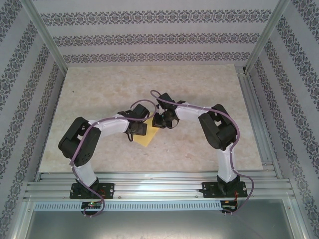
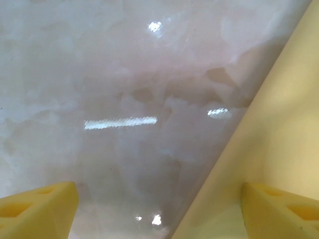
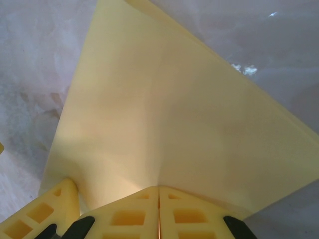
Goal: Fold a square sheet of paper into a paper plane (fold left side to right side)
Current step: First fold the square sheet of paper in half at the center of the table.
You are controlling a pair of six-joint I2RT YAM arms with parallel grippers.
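Left gripper (image 2: 159,193) gapes empty, with the yellow sheet (image 3: 164,109) lying along its right side. Right gripper (image 3: 159,193), closed tight, seems to pinch the sheet's edge.

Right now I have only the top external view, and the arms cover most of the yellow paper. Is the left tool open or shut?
Observer: Open. In the left wrist view the left tool has its fingers wide apart, one over the paper, the other over bare table.
Operator: And the right tool?
Observer: Shut. The right wrist view shows the right tool with its fingers pressed together, tips at the paper.
Operator: Is the paper flat there?
Observer: Not quite. A faint crease runs up the paper from those tips.
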